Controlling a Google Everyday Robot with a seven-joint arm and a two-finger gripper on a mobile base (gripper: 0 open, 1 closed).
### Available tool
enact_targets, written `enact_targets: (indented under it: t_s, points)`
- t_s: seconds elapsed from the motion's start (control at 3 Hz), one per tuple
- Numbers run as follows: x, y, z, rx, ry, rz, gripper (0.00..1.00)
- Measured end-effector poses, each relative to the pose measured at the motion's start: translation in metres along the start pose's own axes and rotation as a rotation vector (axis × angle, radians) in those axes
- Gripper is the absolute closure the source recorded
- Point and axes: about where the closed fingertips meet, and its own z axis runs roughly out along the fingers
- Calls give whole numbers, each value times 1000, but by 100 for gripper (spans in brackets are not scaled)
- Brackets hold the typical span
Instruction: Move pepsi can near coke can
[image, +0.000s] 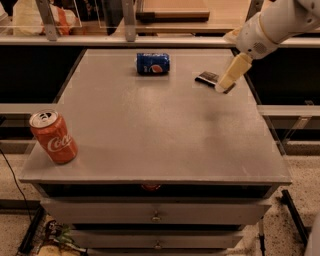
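The blue pepsi can (153, 63) lies on its side at the far middle of the grey table (150, 130). The red coke can (52, 136) stands upright at the table's front left corner, far from the pepsi can. My gripper (229, 76) hangs from the white arm (272, 25) over the far right part of the table, well to the right of the pepsi can and above the surface. It holds nothing that I can see.
A small flat dark packet (209, 78) lies on the table just under and left of the gripper, partly hidden by it. Drawers (155, 215) sit below the table front. A counter with bags and a rail (60, 40) runs behind the table.
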Motion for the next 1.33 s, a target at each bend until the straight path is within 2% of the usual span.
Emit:
enact_targets:
  t_s: [0.33, 0.67, 1.0, 1.33]
  points:
    - [-20, -26, 40, -2, -126, -54, 0]
    - [-37, -45, 70, 7, -201, -76, 0]
    - [-54, -59, 96, 35, -214, -77, 0]
    - [-62, -70, 113, 84, -186, -39, 0]
